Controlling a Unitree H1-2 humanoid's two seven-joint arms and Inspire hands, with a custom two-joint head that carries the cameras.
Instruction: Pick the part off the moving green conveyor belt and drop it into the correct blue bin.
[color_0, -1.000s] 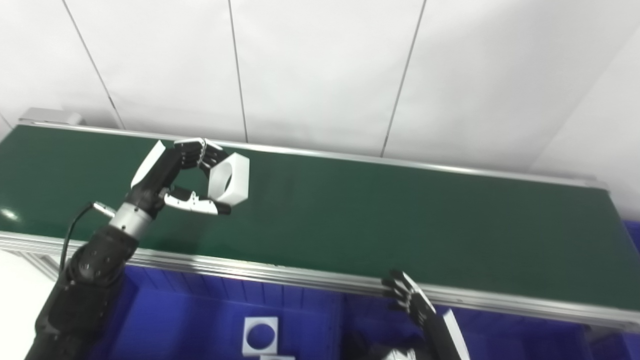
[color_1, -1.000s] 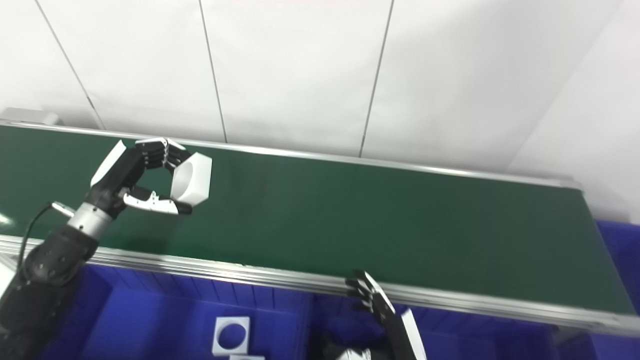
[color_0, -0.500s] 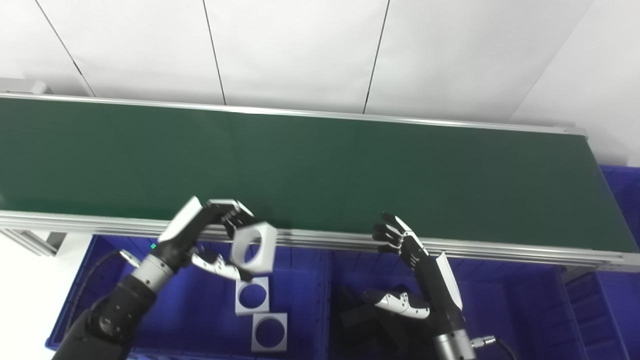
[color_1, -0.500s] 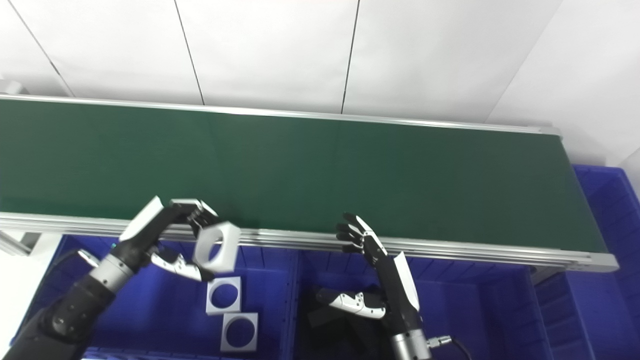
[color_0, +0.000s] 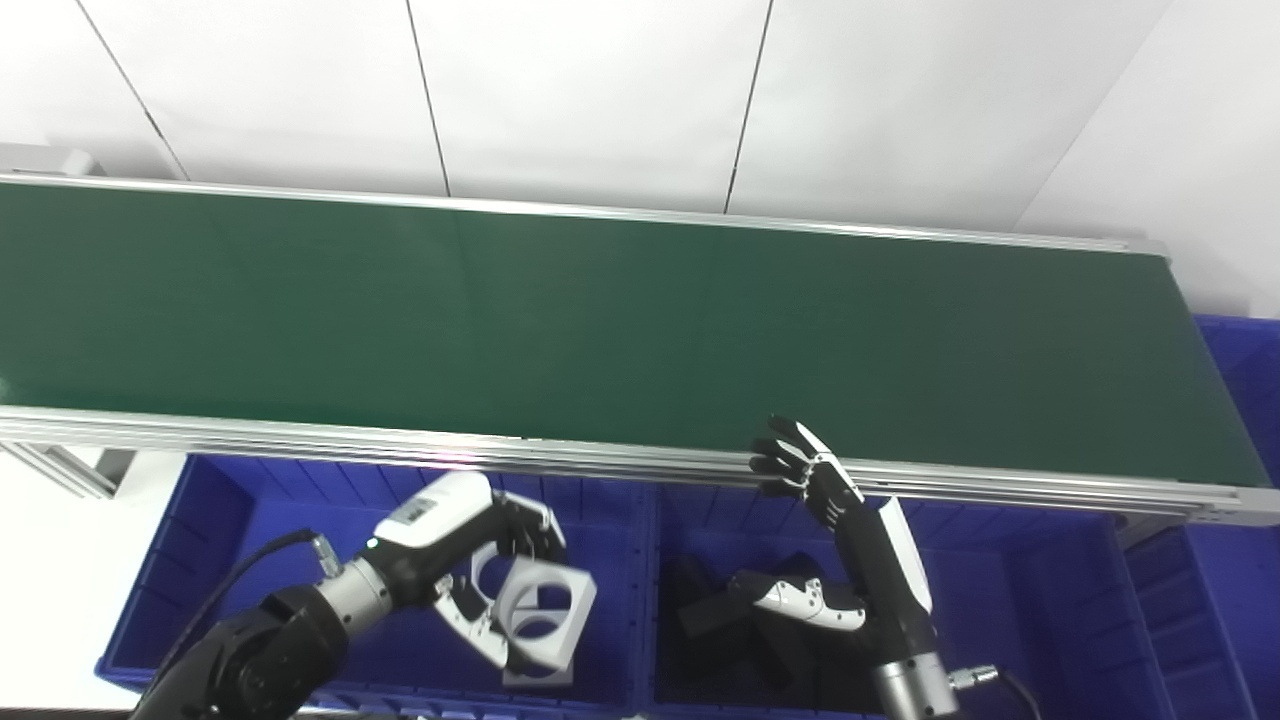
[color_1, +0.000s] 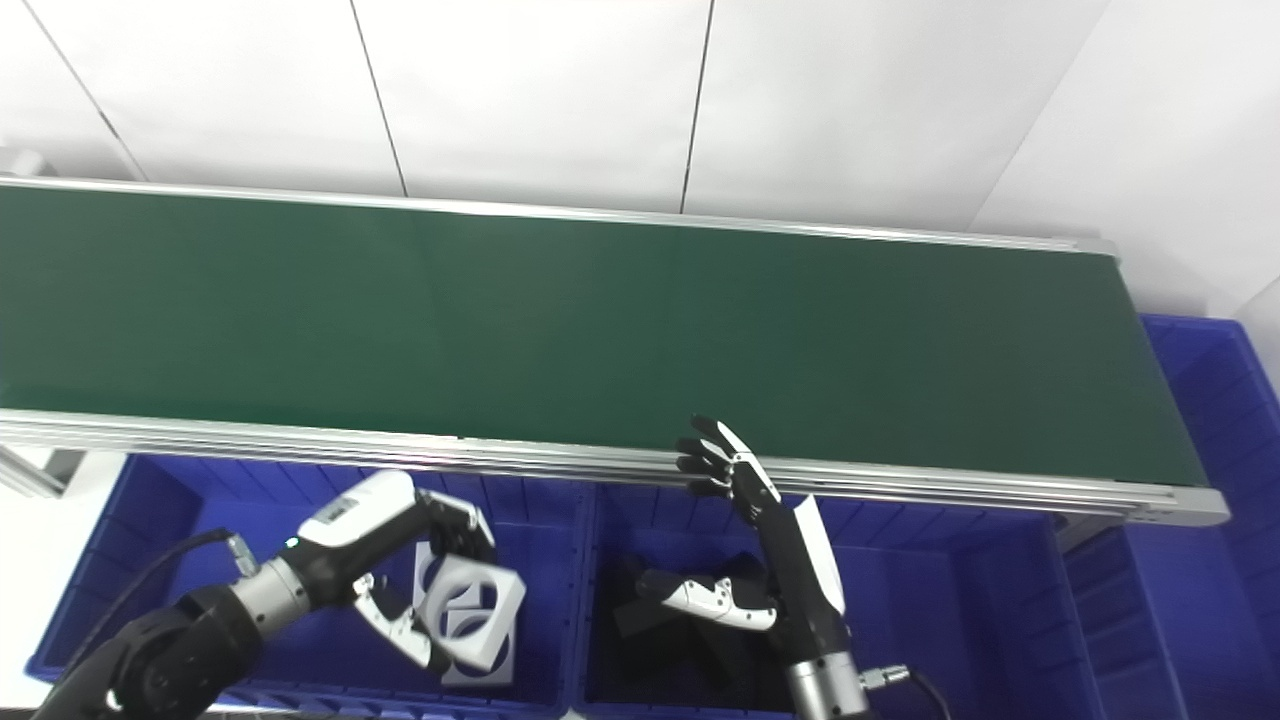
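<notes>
My left hand (color_0: 455, 570) is shut on a white square part (color_0: 545, 608) with a round hole, held between the fingers above and the thumb below. It hangs low inside the left blue bin (color_0: 200, 560), just over a white square part (color_1: 478, 672) lying on the bin floor. My right hand (color_0: 850, 545) is open and empty, fingers spread upward, over the middle blue bin (color_0: 1010, 600) near the belt's front rail. The green conveyor belt (color_0: 640, 320) carries no part.
Black parts (color_0: 715, 610) lie in the middle bin under my right hand. Another blue bin (color_1: 1215, 390) stands at the belt's right end. The belt's aluminium front rail (color_0: 300, 435) runs just behind the bins. A white panelled wall stands behind the belt.
My left hand has come down with the white part from the belt's front rail into the left bin. The right hand has barely moved. The camera shifted slightly.
</notes>
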